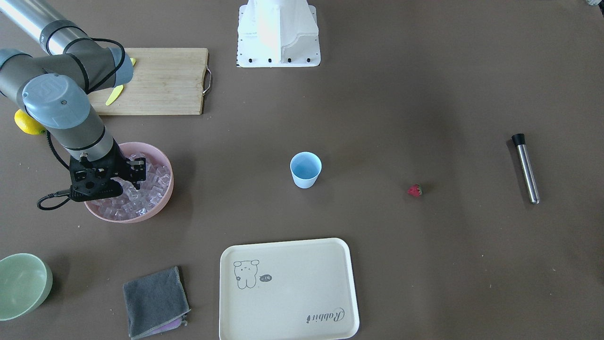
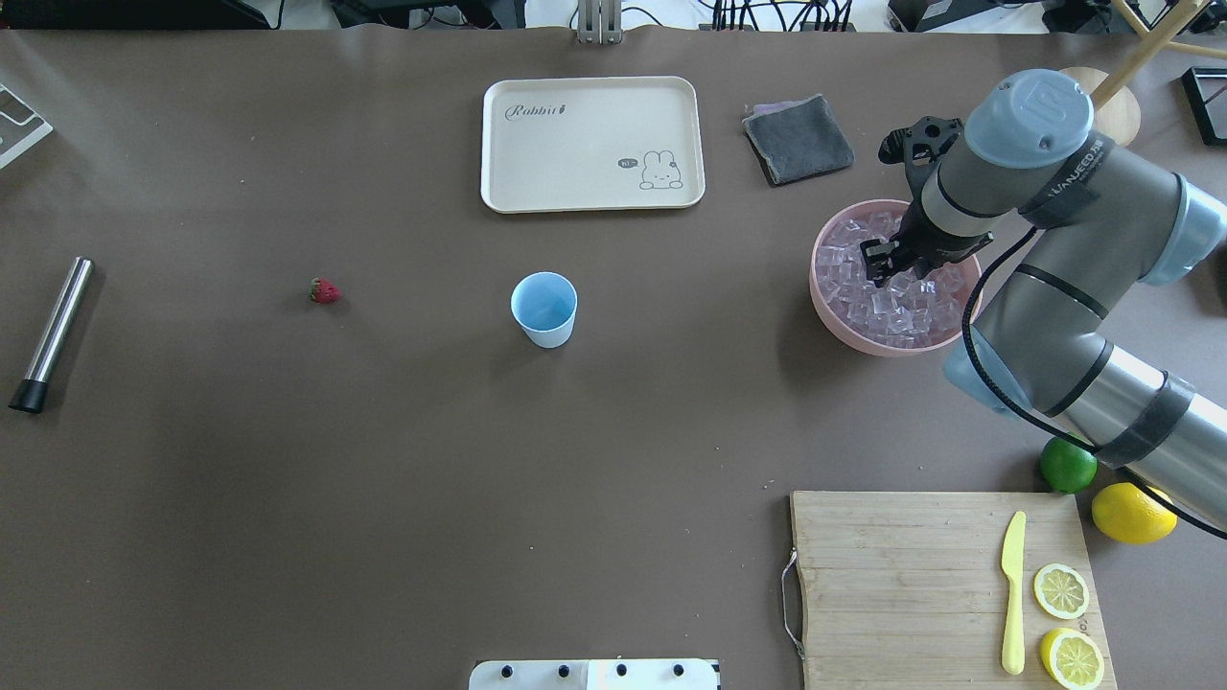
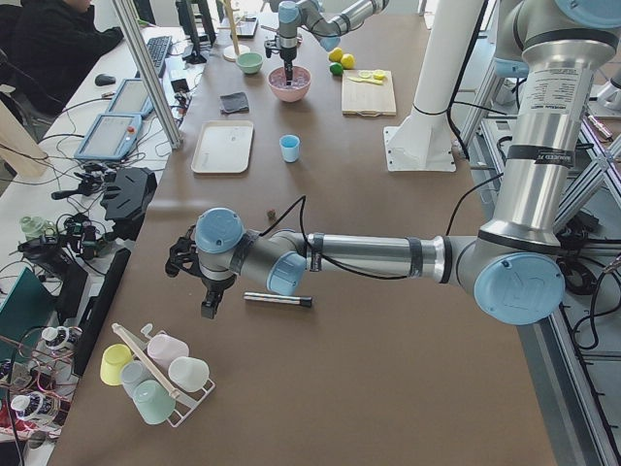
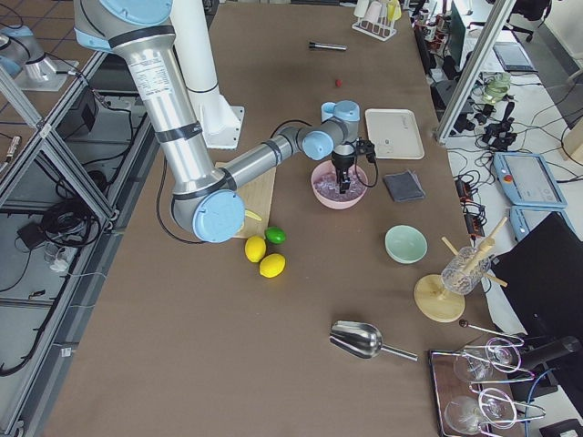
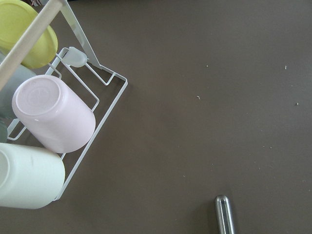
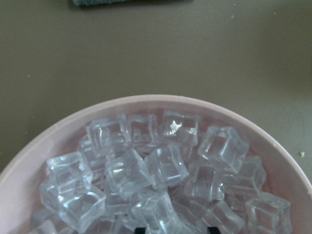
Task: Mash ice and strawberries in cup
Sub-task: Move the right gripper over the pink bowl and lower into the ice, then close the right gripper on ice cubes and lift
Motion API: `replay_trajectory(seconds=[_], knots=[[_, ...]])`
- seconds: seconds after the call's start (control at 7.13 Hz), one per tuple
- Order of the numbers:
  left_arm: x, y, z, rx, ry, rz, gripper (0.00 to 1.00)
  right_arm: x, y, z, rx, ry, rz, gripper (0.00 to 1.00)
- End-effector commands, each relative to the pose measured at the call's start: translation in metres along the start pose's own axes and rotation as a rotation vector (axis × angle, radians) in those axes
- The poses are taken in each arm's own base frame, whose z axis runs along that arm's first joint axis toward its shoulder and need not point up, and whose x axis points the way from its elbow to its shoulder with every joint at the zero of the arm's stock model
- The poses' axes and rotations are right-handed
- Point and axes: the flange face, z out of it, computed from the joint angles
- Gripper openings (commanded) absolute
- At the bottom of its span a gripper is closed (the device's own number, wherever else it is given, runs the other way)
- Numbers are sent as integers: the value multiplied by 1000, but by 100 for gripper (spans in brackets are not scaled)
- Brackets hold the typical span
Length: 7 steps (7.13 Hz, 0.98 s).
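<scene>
The light-blue cup (image 1: 306, 170) (image 2: 544, 309) stands upright and looks empty at the table's middle. A tiny red strawberry (image 1: 415, 190) (image 2: 325, 291) lies alone on the table, well off toward my left side. Clear ice (image 2: 891, 307) (image 6: 146, 170) fills the pink bowl (image 2: 820, 297). My right gripper (image 2: 887, 268) (image 6: 175, 229) points down into that ice, closing, its fingertips still partly apart at the wrist view's bottom edge. The left gripper (image 3: 207, 309) hangs low near the table's left end beside a steel muddler (image 3: 277, 300); I cannot tell its state.
A cream tray (image 2: 592, 144) and grey cloth (image 2: 798, 139) lie at the far side. The cutting board (image 2: 939, 575) carries a yellow knife and lemon halves, with a lime (image 2: 1068, 466) and lemon (image 2: 1133, 513) beside it. A rack of cups (image 5: 53, 122) sits under the left wrist.
</scene>
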Motion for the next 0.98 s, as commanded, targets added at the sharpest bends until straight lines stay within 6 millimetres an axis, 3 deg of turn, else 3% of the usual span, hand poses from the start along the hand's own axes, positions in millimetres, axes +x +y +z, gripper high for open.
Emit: replay_trajectory(seconds=[0.0, 0.42, 0.56, 0.7, 0.84], knots=[[0, 0, -1, 1, 0, 0, 98, 1, 1, 2, -6, 3, 2, 29], [0, 0, 0, 1, -1, 1, 98, 1, -3, -3, -4, -5, 7, 14], [1, -1, -1, 2, -1, 2, 98, 9, -12, -16, -7, -18, 31, 14], [1, -1, -1, 3, -1, 3, 98, 1, -29, -38, 1, -33, 47, 14], [1, -1, -1, 2, -1, 2, 98, -25, -46, -61, -6, -28, 64, 14]])
